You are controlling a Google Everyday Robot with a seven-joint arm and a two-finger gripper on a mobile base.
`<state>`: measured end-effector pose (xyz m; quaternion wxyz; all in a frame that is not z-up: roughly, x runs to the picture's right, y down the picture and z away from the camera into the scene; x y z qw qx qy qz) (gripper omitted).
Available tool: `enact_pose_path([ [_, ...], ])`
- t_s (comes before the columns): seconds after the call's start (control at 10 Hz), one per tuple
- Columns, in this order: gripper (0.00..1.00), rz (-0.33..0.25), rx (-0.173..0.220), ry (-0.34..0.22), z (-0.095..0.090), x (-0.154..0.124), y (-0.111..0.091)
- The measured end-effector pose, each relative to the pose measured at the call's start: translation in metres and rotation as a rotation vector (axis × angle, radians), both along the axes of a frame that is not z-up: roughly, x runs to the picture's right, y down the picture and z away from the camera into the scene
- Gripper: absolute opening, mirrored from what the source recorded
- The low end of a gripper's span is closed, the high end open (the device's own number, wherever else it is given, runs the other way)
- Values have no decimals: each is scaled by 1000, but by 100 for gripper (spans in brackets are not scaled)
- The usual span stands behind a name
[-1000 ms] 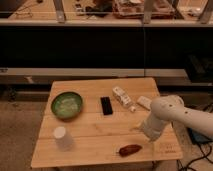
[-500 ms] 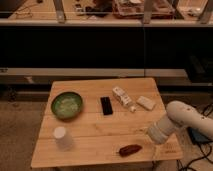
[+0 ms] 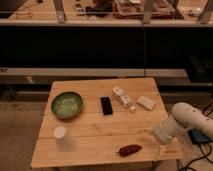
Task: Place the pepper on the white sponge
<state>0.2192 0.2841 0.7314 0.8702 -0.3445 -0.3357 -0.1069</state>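
The pepper (image 3: 130, 149) is a small dark red-brown pod lying on the wooden table (image 3: 95, 125) near its front edge, right of centre. The white sponge (image 3: 145, 103) is a small flat off-white pad at the right of the table, farther back. My gripper (image 3: 160, 146) hangs from the white arm (image 3: 186, 120) at the table's front right corner, just right of the pepper and well in front of the sponge. It holds nothing that I can see.
A green bowl (image 3: 67, 105) stands at the left and a white cup (image 3: 60, 135) at the front left. A black flat object (image 3: 106, 105) and a white packet with dark markings (image 3: 123, 96) lie mid-table. Dark shelving stands behind.
My arm has swung right and toward the front right corner, uncovering the sponge. The pepper and the other things have not moved.
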Motion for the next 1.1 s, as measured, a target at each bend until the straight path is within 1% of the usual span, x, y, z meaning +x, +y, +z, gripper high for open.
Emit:
enact_pose_path([
  [0.2,80,-16,-23,-12,4,-3,3],
  [0.4,80,-21,-38,-19,7,-5,6],
  [0.8,80,6,-87,-44,14,-19,17],
  [1.1,80,10,-122,-69,23,-33,25],
])
